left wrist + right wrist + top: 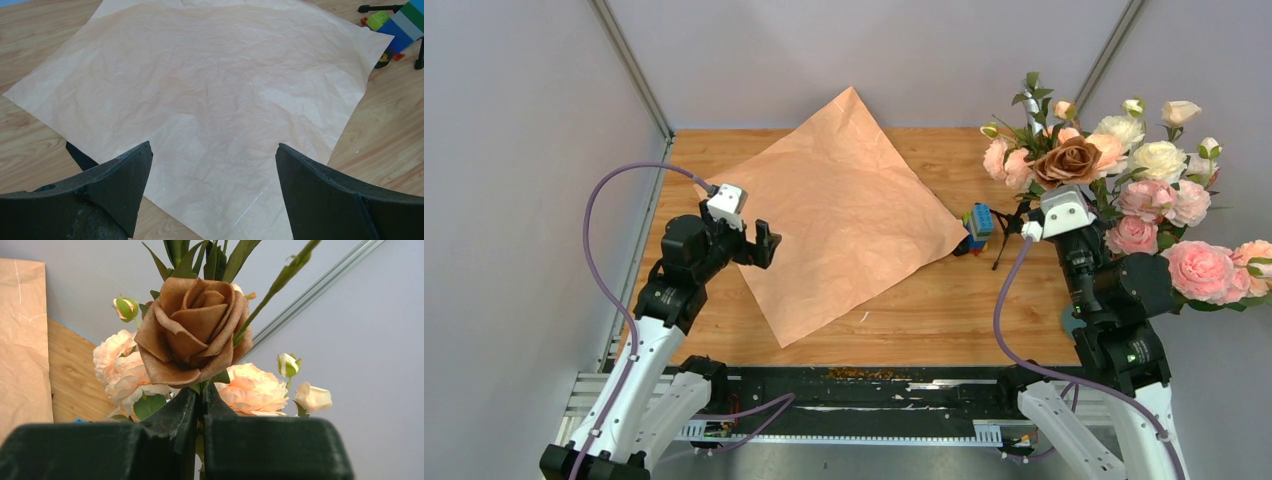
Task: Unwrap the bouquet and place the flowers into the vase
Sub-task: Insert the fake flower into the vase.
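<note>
At the table's point(944, 310) right side, the right gripper point(199, 396) clamps the flowers point(190, 330).

place: robot lab cell | grey partition walls point(524, 100) | wooden table point(924, 320)

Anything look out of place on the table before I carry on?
Yes, two things. Some brown crumbs lie scattered on the black rail at the near edge, like shed flower bits. A stack of coloured toy blocks sits by the right corner of the paper, unrelated to the job. The paper itself lies flat.
</note>
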